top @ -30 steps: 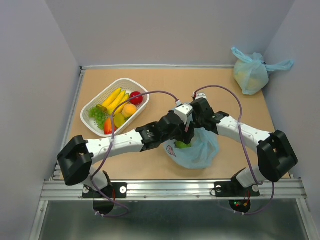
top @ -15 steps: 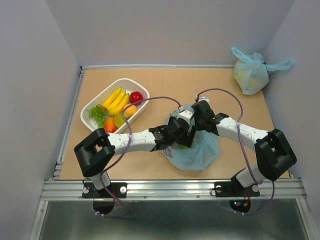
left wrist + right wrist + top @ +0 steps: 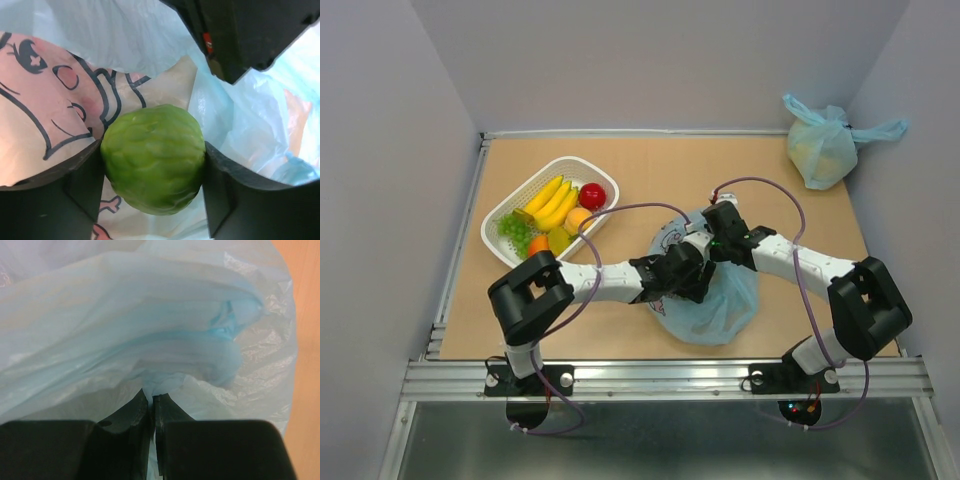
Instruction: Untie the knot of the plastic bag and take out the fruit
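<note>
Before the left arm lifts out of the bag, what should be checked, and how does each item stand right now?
1. Green fruit sits between the jaws of the left gripper, touching both: ok.
2. Bag film clear of that grip: cannot tell.
3. Right gripper shut on the plastic bag, holding it: ok.
4. Bag mouth free for lifting out: cannot tell, the arms cover it.
5. Basket upright, ready to receive: ok.
</note>
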